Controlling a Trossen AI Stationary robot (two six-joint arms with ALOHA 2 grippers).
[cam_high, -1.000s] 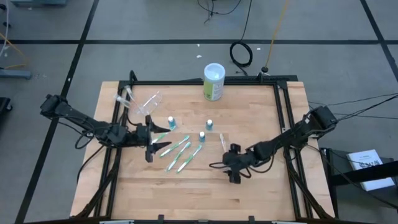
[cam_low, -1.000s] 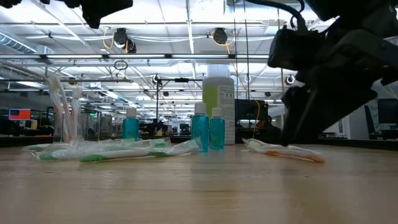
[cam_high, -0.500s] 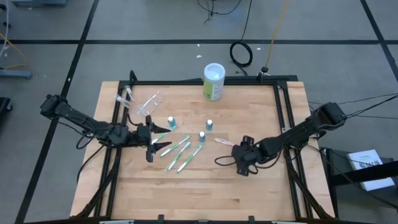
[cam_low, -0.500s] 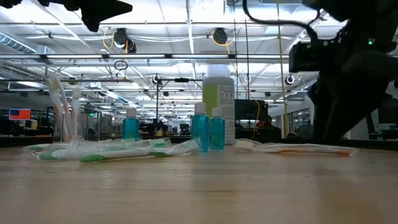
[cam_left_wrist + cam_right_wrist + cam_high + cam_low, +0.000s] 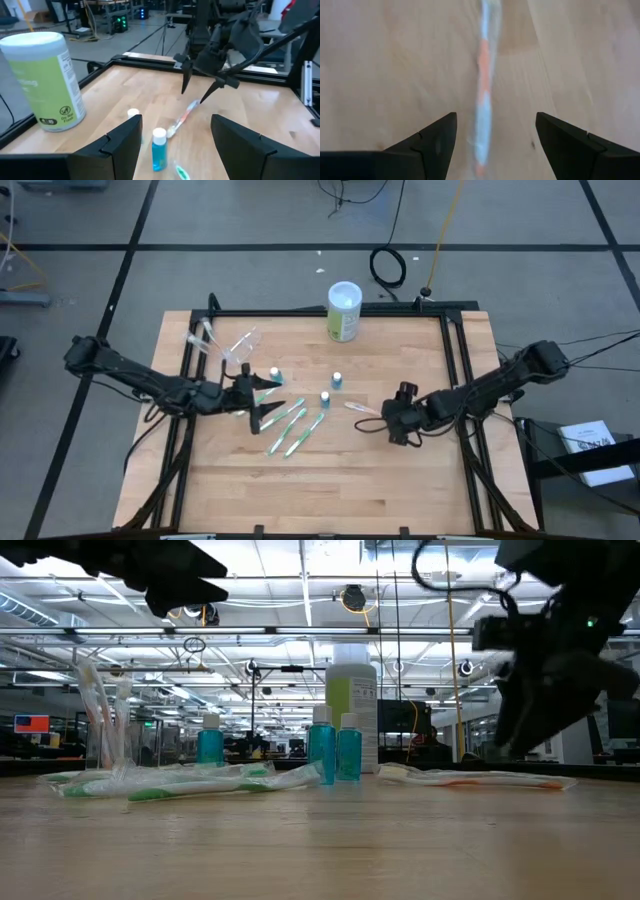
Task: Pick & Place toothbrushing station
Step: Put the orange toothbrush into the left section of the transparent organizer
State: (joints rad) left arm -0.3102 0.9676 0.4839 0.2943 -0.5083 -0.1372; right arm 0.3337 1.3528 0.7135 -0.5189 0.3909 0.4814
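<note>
The clear cup (image 5: pixel 238 346) with pale toothbrushes stands at the table's far left; it also shows in the low view (image 5: pixel 105 730). Several green-and-white toothbrushes (image 5: pixel 287 426) and three teal white-capped tubes (image 5: pixel 325 398) lie and stand mid-table. A pale pinkish toothbrush (image 5: pixel 360 409) lies flat right of them. My left gripper (image 5: pixel 268 408) is open and empty above the green toothbrushes' left end. My right gripper (image 5: pixel 392 420) is open, just right of the pinkish toothbrush (image 5: pixel 484 75), which shows between its fingers without touching them.
A green-and-white canister (image 5: pixel 344 310) stands at the far edge, also in the left wrist view (image 5: pixel 42 80). A dark metal frame (image 5: pixel 450 330) borders the wooden table. Bare wood (image 5: pixel 330 490) lies along the near edge.
My right gripper has gone toward the table's right and far edges, away from the near side. The pinkish toothbrush has turned about on the table and now lies left to right. My left gripper has gone toward the right, over the green toothbrushes.
</note>
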